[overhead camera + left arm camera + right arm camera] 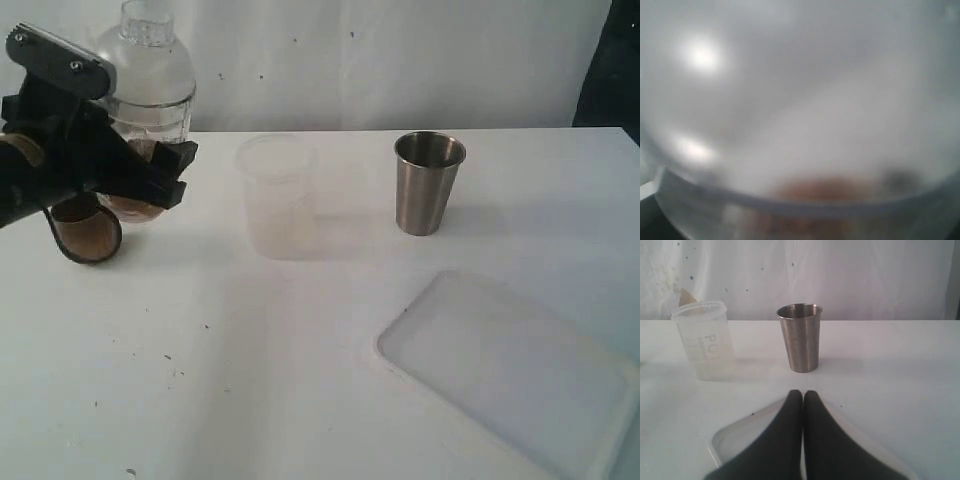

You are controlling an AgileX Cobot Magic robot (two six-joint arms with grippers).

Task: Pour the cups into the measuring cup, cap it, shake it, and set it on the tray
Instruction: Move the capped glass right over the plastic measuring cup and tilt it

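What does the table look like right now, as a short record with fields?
steel tumbler: upright, mid-table
frosted cup: upright, beside the tumbler, apart
tray: nearest the exterior camera, no cup on it
wooden cup: tipped, mouth toward camera, below left arm
clear container: behind left end effector
right end effector: shut, above tray

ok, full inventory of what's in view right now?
measuring cup: 1, clear, something brown at its bottom, far left of table, behind the left arm
wooden cup: 1, brown, tipped with its mouth toward the camera, just in front of the measuring cup
frosted cup: 1, milky white, upright, mid-table
steel tumbler: 1, shiny grey, upright, right of the frosted cup
tray: 1, white, near right
table: 1, white
left fingers: black, holding the measuring cup
right fingers: black, shut, above the tray's edge
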